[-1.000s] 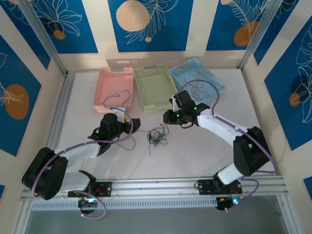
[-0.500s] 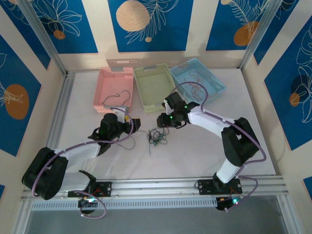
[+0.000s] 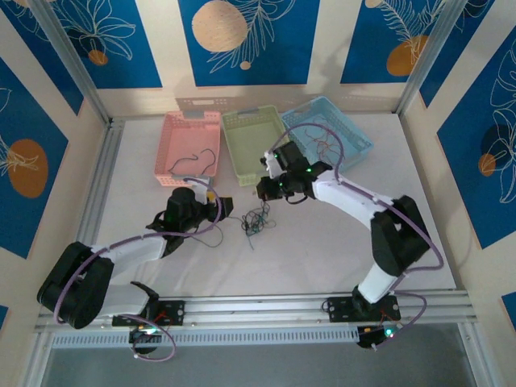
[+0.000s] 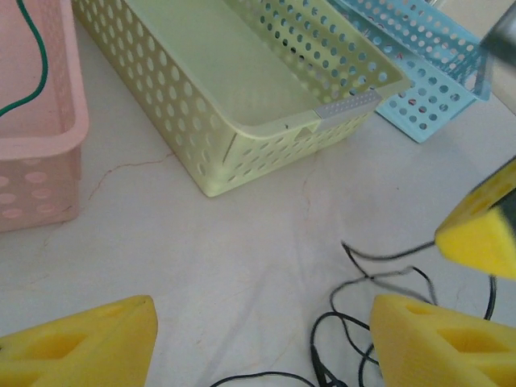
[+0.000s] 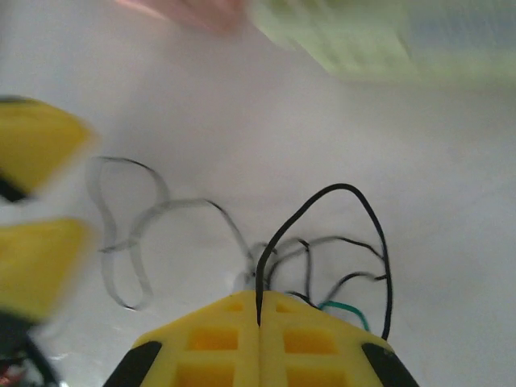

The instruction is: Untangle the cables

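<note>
pressed together, our right gripper's [image 5: 259, 316] yellow foam jaws are pinching a hair-thin black loop of the cables [image 3: 257, 218], which are lying tangled on the matte white table [image 3: 322, 250]. our left gripper [image 4: 258, 343] is hovering alongside, wedge-shaped pads spread. both arms are stretching low and inward. beyond, perforated plastic is showing: a pink basket [image 3: 179, 141], a green basket [image 3: 250, 133], a blue basket [image 3: 343, 121].

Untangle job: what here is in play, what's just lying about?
In play:
- cable tangle
- black cable, pinched in the shut right claw
- left claw, open

Lying about:
- pink basket
- green basket
- blue basket
</note>
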`<action>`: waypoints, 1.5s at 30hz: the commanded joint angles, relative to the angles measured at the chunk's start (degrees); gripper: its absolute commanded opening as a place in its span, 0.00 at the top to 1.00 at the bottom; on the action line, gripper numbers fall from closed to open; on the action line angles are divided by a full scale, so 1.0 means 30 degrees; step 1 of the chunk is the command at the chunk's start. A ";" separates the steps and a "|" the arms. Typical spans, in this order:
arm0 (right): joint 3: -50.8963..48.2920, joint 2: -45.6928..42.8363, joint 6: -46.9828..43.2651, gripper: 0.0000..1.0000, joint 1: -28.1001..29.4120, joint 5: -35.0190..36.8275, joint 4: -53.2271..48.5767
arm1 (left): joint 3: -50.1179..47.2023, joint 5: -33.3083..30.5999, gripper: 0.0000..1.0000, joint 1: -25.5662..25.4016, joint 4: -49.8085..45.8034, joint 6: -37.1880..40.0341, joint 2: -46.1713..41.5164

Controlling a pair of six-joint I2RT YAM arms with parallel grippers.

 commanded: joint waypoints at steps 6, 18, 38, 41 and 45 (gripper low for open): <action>-0.1302 -0.1945 -0.2359 1.00 -0.1212 -0.4922 0.8973 | 0.0412 0.0864 0.30 -0.0269 0.0778 0.0389 0.0092; -0.3893 0.0784 -0.0117 1.00 -0.3152 -0.7334 1.5114 | 0.0914 0.0835 0.31 -0.0305 0.0259 0.0389 0.0669; -0.4437 0.1081 0.1282 1.00 -0.3737 -0.6374 1.5682 | 0.5937 0.3819 0.34 -0.2059 -0.3324 0.2426 0.4903; -0.4408 0.1112 0.1325 1.00 -0.3800 -0.6397 1.5690 | 0.7705 0.4207 0.34 -0.2400 -0.5467 0.3255 0.6125; -0.4580 0.0996 0.1528 1.00 -0.3934 -0.6493 1.5932 | 0.8899 0.3569 0.37 -0.2659 -0.7432 0.3876 0.6893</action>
